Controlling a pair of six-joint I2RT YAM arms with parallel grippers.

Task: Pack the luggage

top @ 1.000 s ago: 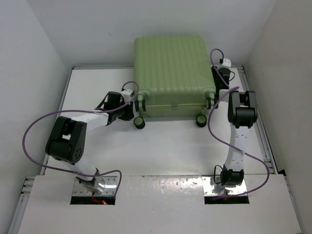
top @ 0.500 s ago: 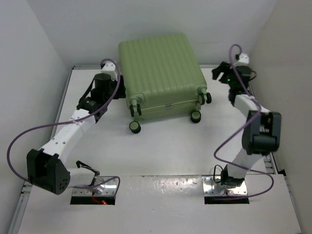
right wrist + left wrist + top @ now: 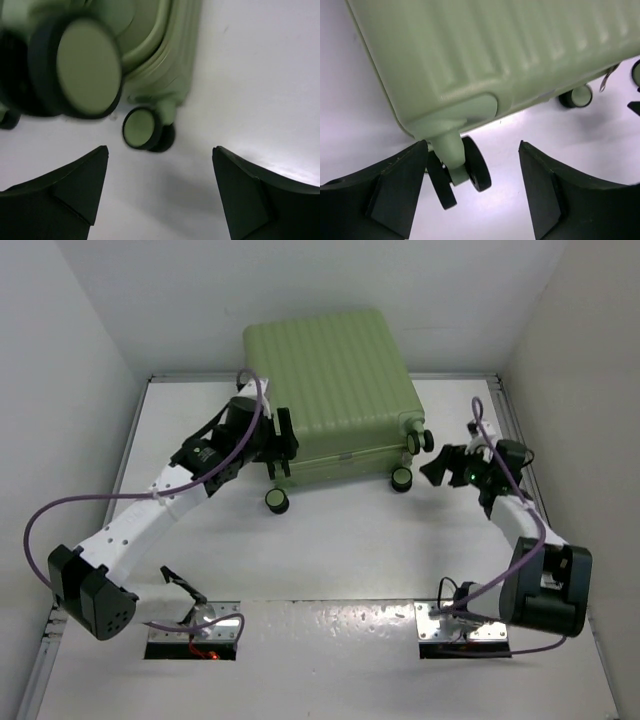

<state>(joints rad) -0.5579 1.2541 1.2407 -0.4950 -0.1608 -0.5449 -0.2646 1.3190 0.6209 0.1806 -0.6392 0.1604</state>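
Note:
The luggage, a light-green ribbed suitcase, lies flat and closed at the back of the table, its black wheels facing the near side. My left gripper is at its near-left corner, open. In the left wrist view my left gripper has a corner wheel between its fingers, close to the left finger, under the shell. My right gripper hovers open just right of the right-hand wheels. Nothing lies between the fingers of my right gripper; a wheel sits just ahead.
White walls close in on the left and right of the white table. Purple cables loop from both arms. A raised white ledge holds the arm bases at the near edge.
The suitcase shifted left and turned slightly early on, then stayed put. My left arm swung in to its near-left wheel. My right arm moved from the back right to beside the right wheels. Both jaws widened.

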